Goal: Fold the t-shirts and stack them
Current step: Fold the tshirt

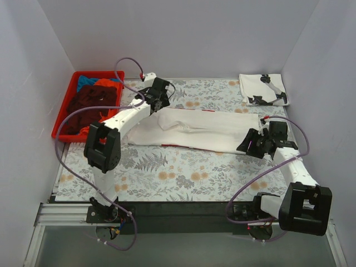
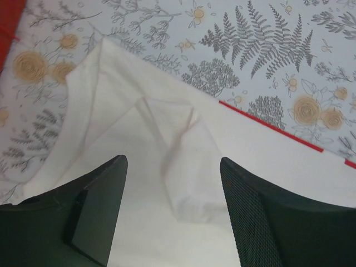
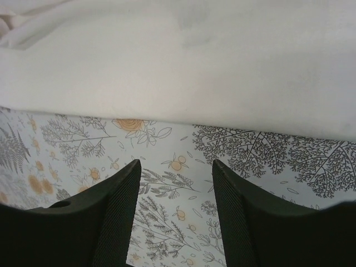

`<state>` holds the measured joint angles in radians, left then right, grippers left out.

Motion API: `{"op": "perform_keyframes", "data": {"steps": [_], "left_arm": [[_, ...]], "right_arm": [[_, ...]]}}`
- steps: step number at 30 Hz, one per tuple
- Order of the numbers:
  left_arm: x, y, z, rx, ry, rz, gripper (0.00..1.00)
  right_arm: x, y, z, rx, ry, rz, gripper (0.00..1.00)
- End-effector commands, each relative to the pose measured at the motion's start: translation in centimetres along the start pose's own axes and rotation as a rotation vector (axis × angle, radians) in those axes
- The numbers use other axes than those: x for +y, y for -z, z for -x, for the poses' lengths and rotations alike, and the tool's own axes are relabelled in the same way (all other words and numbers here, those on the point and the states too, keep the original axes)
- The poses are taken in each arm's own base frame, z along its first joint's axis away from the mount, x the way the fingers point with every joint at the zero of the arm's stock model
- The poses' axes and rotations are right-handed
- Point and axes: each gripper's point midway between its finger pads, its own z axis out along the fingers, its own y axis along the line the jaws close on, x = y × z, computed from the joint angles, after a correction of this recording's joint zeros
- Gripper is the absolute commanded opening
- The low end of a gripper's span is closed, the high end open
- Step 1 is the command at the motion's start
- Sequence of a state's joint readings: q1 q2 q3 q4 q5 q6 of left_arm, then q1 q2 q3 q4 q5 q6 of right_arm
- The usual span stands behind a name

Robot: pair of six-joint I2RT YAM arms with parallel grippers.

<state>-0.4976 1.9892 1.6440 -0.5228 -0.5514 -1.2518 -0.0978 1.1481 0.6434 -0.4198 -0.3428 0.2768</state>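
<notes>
Presently the white cloth t-shirt (image 1: 206, 129) is found stretched left-to-right on the floral-printed tablecloth (image 1: 167, 178), one end under the parted left gripper (image 2: 172, 167), the other just beyond the parted right gripper (image 3: 177, 164).

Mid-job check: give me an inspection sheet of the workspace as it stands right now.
Surface: floral table cover, lying flat.
Job's things: white t-shirt laid out as a long strip mid-table; folded white tee with black print at the far right corner; maroon, orange and blue tees in the red crate, far left.
Clutter: nothing seen.
Grippers: left gripper open over the strip's left end; right gripper open over bare cover beside its near edge.
Cables: purple cables loop along both arms.
Surroundings: white walls on three sides.
</notes>
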Motion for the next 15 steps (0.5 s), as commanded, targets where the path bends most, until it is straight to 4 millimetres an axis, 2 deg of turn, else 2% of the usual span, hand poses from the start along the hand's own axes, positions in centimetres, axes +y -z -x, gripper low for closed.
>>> {"op": "perform_keyframes", "data": {"steps": [1, 3, 4, 5, 6, 7, 9, 10, 15], "left_arm": [[2.8, 6.2, 2.8, -0.047, 0.133, -0.053, 0.67], [4.1, 6.9, 1.0, -0.008, 0.16, -0.062, 0.66], [5.8, 7.1, -0.3, 0.007, 0.167, -0.042, 0.64], [6.7, 7.1, -1.3, 0.022, 0.171, -0.034, 0.63], [7.4, 7.0, -2.0, 0.031, 0.186, -0.028, 0.62], [9.1, 6.3, -3.9, 0.081, 0.188, -0.005, 0.61], [10.7, 5.8, -4.4, 0.086, 0.217, 0.012, 0.56], [11.6, 5.4, -5.8, 0.109, 0.205, 0.034, 0.54], [12.7, 3.6, -7.7, 0.147, 0.175, 0.076, 0.47]], "right_arm": [[0.7, 0.2, 2.4, -0.094, -0.063, 0.069, 0.59], [0.6, 0.0, 2.8, -0.112, -0.094, 0.101, 0.58], [0.9, 0.0, 3.0, -0.118, -0.11, 0.125, 0.57], [1.2, -0.1, 3.5, -0.129, -0.116, 0.17, 0.55], [1.1, -0.3, 3.2, -0.124, -0.13, 0.177, 0.54], [1.1, -0.3, 3.4, -0.131, -0.141, 0.187, 0.54], [0.2, -0.7, 3.6, -0.148, -0.172, 0.183, 0.54], [0.0, -0.7, 3.6, -0.151, -0.188, 0.186, 0.54], [-1.4, -1.2, 4.1, -0.167, -0.265, 0.163, 0.53]]}}
